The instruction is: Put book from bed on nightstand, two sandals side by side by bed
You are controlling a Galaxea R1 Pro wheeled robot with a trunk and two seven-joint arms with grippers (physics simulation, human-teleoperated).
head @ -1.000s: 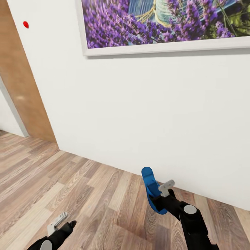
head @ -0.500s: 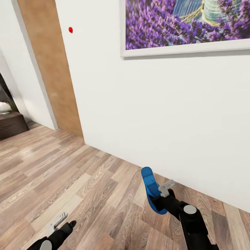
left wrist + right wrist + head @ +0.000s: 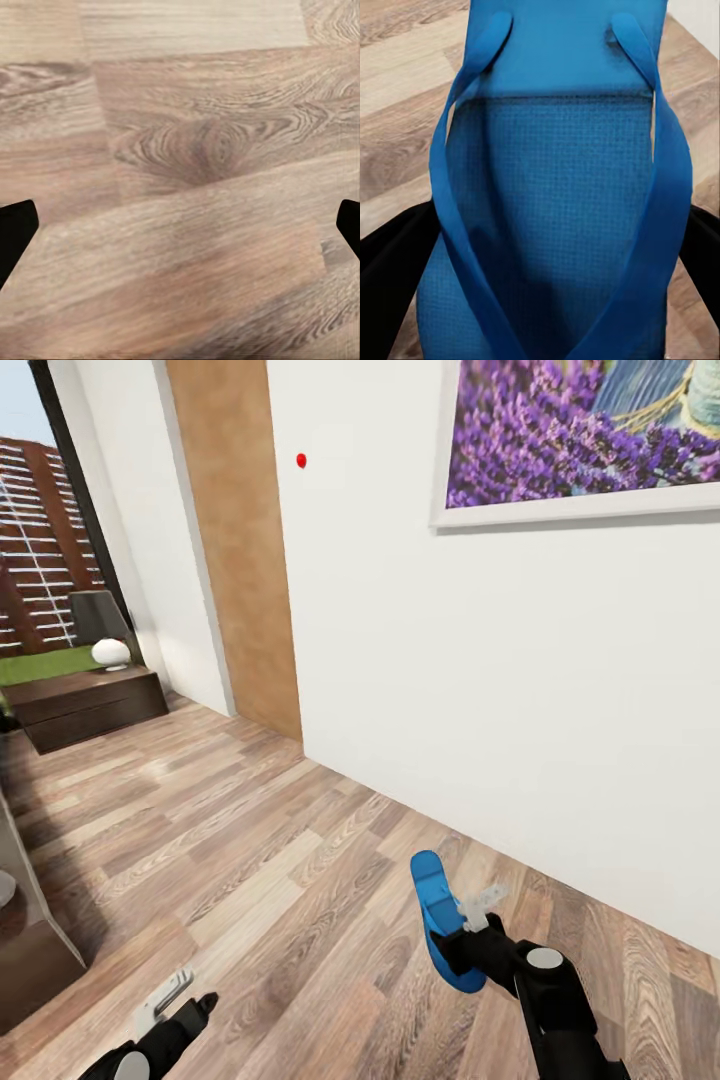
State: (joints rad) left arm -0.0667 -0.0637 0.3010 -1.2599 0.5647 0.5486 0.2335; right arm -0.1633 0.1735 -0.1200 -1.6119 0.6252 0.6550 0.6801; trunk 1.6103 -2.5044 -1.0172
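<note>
Head view, wall: white, a framed lavender picture up high.
Floor: brown wood planks.
Nightstand: far left, by the window.
Sandal: blue, clamped upright in the right gripper, above the floor.
Left gripper: jaws parted, empty.

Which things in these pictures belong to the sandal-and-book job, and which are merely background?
Part of the job:
- blue sandal, held in the right gripper
- left gripper, open, holding nothing
- low dark cabinet by the window, possibly a nightstand

Just there:
- lavender picture
- wooden door
- red dot on the wall
- white round object on the cabinet
</note>
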